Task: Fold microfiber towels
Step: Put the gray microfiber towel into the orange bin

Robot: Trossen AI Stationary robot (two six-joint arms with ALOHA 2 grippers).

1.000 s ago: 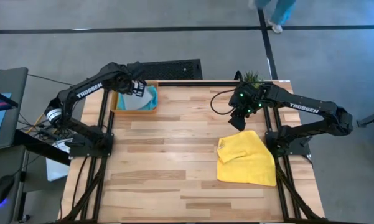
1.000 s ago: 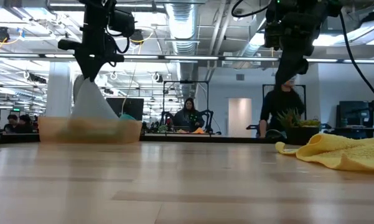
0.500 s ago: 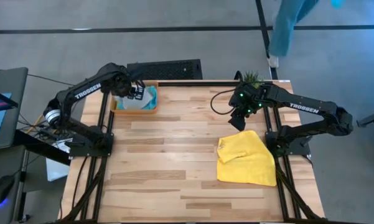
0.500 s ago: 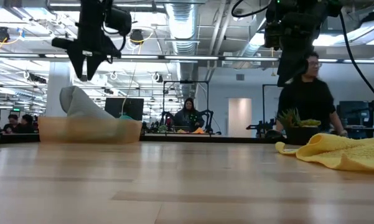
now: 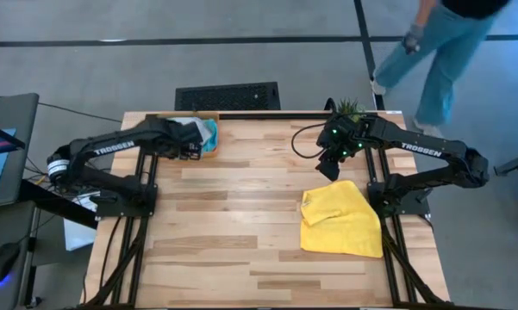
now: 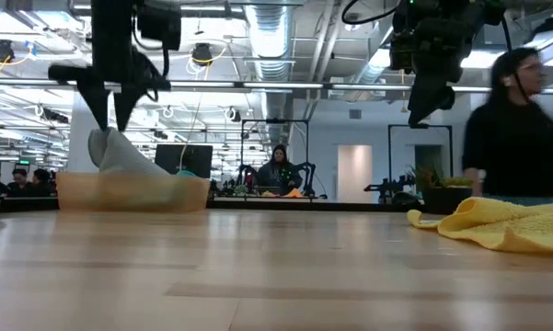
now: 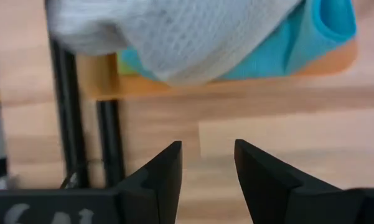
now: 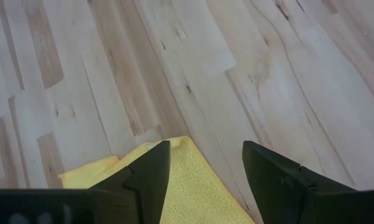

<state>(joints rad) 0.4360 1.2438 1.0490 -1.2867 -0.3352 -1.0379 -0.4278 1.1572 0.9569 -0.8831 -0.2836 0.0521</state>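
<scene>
1. The left hand [image 7: 206, 171] hangs in the air beside the orange tray [image 5: 209, 151] at the table's far left corner, its fingers parted and holding nothing
2. In that tray a pale grey towel [image 7: 174, 34] lies heaped on a sky blue towel [image 7: 311, 43]; in the low view the grey one pokes up above the tray's rim
3. The right hand [image 8: 202, 168] hovers above the far edge of the yellow towel [image 5: 340, 220], fingers spread wide and empty
4. The yellow towel lies crumpled on the table [image 5: 241, 224] at the right side, one corner turned over on itself, not yet folded flat
5. The relation that matters: this towel lies directly under and just nearer the camera side of the right hand, well apart from the left hand, so the right arm is plainly the nearer one
6. I judge the next move is a descent onto the towel's far edge; the left hand would have to cross the table to help
7. A bit of lime green towel can be made out in the tray's near left corner, under the grey one
</scene>
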